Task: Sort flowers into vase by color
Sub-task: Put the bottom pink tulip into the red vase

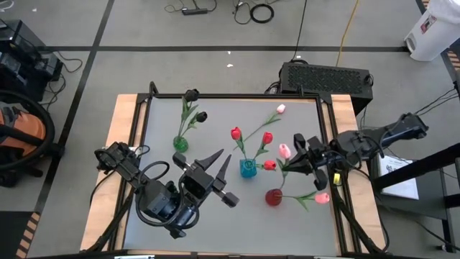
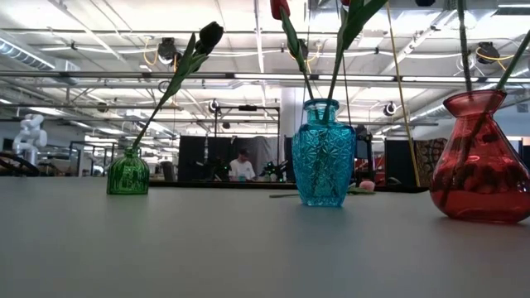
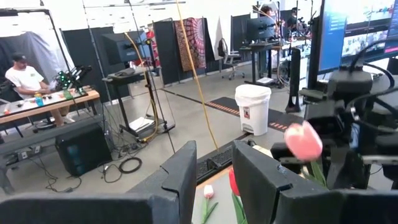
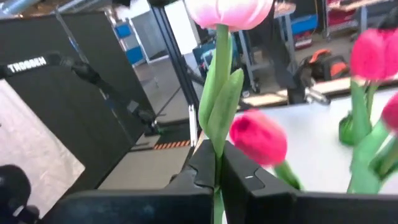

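Observation:
My right gripper (image 1: 292,159) is over the table's right part, shut on a pink tulip (image 1: 284,150) with its bud (image 4: 230,9) up. Beside it a blue vase (image 1: 248,169) holds red tulips (image 1: 236,133). The red vase (image 1: 273,196) holds a pink tulip (image 1: 321,198). A green vase (image 1: 180,143) holds dark tulips (image 1: 201,116). Another pink tulip (image 1: 280,109) lies on the table near the far edge. My left gripper (image 1: 218,162) hangs open left of the blue vase, nothing between its fingers (image 3: 186,168). My right gripper pinches the pink tulip's green stem (image 4: 217,158) between its two fingers, below the leaves. The fingers come level from the table's right side and lie across the stem. The tulip stands upright in the hold, lifted clear of the table.
A black box (image 1: 327,75) stands beyond the table's far right corner. The three vases (image 2: 321,153) stand in a row across the table's middle. Bare tabletop (image 1: 215,230) lies toward the near edge.

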Available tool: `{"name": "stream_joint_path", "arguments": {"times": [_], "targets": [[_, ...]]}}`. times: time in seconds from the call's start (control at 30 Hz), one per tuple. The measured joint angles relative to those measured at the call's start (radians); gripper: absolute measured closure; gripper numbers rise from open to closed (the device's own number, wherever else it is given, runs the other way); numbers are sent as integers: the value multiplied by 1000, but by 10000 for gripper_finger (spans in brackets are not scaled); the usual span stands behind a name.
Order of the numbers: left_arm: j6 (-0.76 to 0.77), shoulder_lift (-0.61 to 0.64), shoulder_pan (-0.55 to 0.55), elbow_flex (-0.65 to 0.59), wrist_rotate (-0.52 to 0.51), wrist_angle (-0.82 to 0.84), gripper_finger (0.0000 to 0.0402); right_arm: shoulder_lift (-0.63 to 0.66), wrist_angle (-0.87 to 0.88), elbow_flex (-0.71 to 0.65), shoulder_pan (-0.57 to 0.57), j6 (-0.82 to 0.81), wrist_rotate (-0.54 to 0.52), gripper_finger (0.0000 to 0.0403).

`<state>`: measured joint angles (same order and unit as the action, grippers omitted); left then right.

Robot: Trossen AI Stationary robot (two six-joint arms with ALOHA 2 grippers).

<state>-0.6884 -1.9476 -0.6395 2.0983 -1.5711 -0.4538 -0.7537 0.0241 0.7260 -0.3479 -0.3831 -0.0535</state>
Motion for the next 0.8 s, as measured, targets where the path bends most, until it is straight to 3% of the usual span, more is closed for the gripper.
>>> {"name": "stream_joint_path", "arguments": {"times": [0.8], "targets": [[-3,4,-60,0,0,-11,292,0,-48,-38,-17,-16,-3,403]]}}
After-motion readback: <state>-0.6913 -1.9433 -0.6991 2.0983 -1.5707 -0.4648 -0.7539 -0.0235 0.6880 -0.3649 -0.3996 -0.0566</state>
